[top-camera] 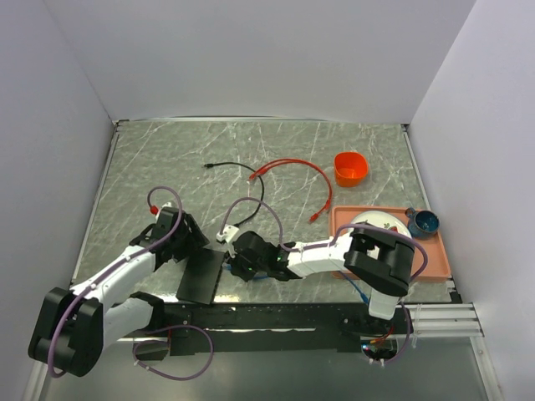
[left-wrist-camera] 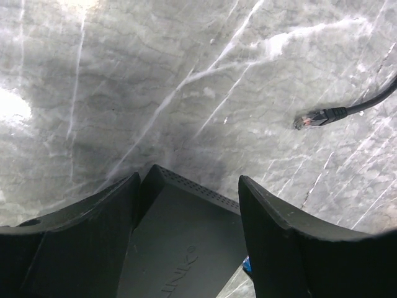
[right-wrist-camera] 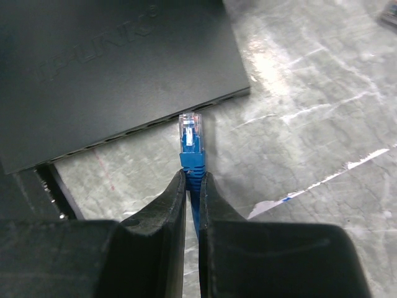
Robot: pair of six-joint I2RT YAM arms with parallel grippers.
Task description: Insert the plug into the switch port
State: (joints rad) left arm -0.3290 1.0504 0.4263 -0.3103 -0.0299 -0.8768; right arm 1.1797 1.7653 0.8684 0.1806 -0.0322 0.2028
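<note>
right gripper (right-wrist-camera: 192, 180) pinched plug (right-wrist-camera: 190, 133) just short of switch (right-wrist-camera: 111, 74) | left gripper (left-wrist-camera: 187, 180) gaped astride its corner | plug needed squaring to switch port (right-wrist-camera: 201, 113)

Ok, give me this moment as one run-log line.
left gripper: open, astride switch corner | right gripper: shut on blue plug | plug: at switch's port edge, not inserted

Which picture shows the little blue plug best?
The right wrist view: close up, the blue plug is pinched in the right hand, tip facing the black box. The top view hides it under the arm. The left wrist view shows only a blue speck.
</note>
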